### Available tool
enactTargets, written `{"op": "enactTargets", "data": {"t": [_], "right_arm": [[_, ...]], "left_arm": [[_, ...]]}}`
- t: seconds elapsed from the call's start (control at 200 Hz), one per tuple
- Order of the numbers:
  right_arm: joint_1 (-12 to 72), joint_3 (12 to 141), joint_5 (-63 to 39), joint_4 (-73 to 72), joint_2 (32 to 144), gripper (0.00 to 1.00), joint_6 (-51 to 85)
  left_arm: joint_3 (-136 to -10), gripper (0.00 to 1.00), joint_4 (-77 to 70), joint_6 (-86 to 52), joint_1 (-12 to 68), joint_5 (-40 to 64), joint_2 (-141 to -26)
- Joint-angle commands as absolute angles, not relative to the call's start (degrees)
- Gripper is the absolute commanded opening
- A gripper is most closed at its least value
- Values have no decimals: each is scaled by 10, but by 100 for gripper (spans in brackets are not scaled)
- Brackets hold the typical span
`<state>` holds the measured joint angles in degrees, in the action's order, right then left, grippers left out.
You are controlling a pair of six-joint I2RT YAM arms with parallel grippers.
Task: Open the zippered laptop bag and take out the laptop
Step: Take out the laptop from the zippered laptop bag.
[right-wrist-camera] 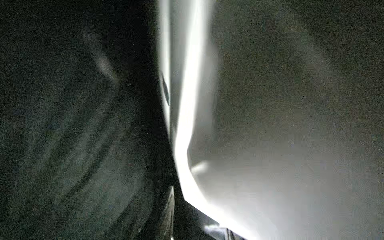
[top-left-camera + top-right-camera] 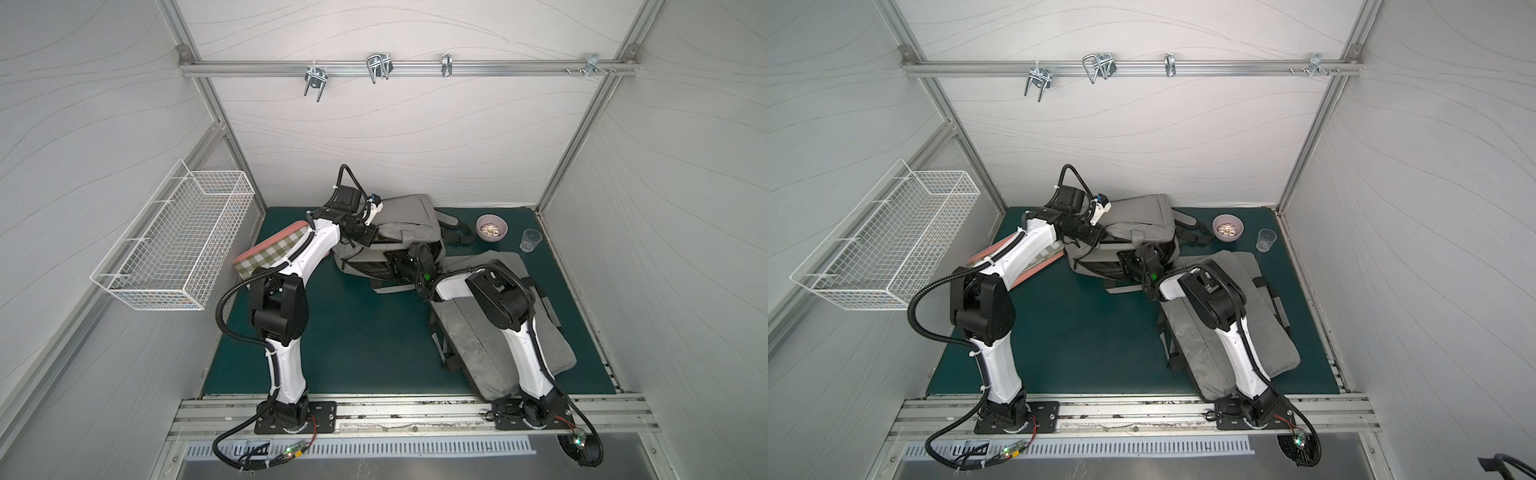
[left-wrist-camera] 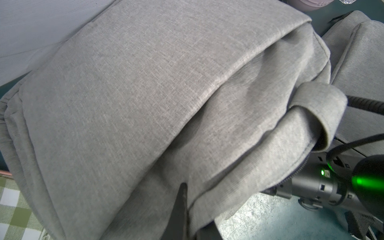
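Note:
The grey zippered laptop bag [image 2: 409, 220] [image 2: 1138, 220] lies at the back of the green mat, its mouth gaping toward the front. My left gripper [image 2: 379, 237] [image 3: 185, 191] is shut, pinching the bag's [image 3: 145, 83] upper fabric by the zipper edge and holding it up. My right gripper [image 2: 390, 258] [image 2: 1126, 259] reaches into the opening. The right wrist view shows the dark lining and the silver laptop [image 1: 249, 176], its bright rounded edge close by one finger [image 1: 170, 207]. The right jaws stand part open.
A second grey padded bag [image 2: 478, 340] lies under my right arm. A checked cushion [image 2: 270, 249] sits behind my left arm. A pink bowl [image 2: 491, 227] and a glass [image 2: 530, 240] stand at the back right. A wire basket [image 2: 174, 237] hangs on the left wall.

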<state>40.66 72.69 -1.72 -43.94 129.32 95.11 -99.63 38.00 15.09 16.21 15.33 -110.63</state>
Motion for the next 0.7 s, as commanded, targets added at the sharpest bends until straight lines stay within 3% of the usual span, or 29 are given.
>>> {"op": "enactTargets", "data": {"t": [0.0,0.695], "right_arm": [[393,742,8,-537,1303,38,1000],[368,808,87,-524,1356,39,1002]], "left_arm": [[-1036,0,367,161,164,195,-1103],[-1043,0,370,150,164,221,-1112]]}}
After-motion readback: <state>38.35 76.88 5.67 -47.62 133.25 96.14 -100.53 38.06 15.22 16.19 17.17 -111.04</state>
